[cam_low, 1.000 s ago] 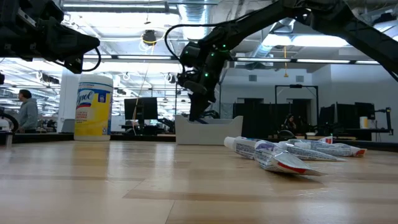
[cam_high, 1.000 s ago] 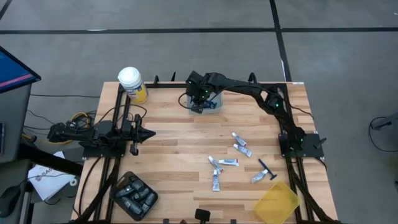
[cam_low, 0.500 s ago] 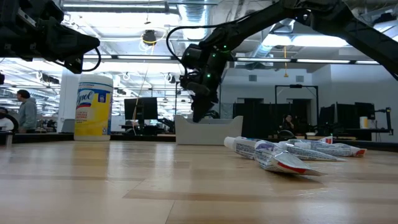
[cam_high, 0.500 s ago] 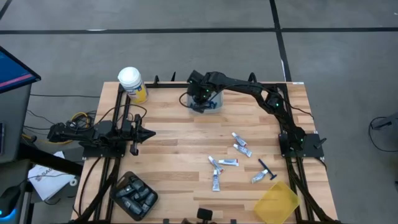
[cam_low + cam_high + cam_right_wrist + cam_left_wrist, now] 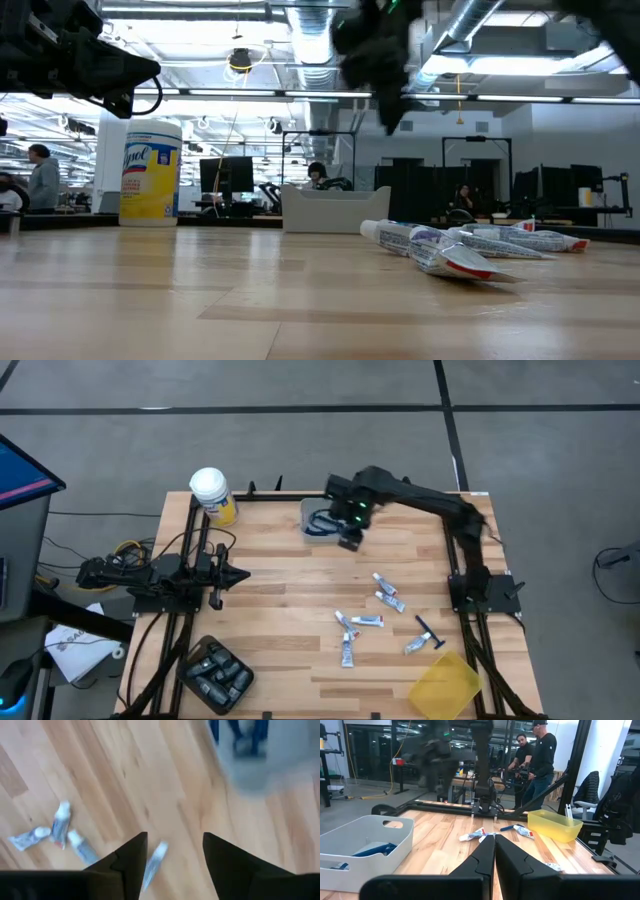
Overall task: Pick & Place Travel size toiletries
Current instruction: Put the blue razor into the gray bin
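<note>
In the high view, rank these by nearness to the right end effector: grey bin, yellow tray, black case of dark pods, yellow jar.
1. Grey plastic bin: right beside the right end effector, at the far edge.
2. Yellow jar with white lid: far-left corner.
3. Yellow plastic tray: near-right corner.
4. Black case of dark pods: near-left corner.

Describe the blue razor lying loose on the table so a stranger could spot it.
Start at the yellow bin on the wooden table's near right corner. Just above its upper edge lies the blue razor, beside a white tube. It is the only dark, T-shaped piece among the tubes.
</note>
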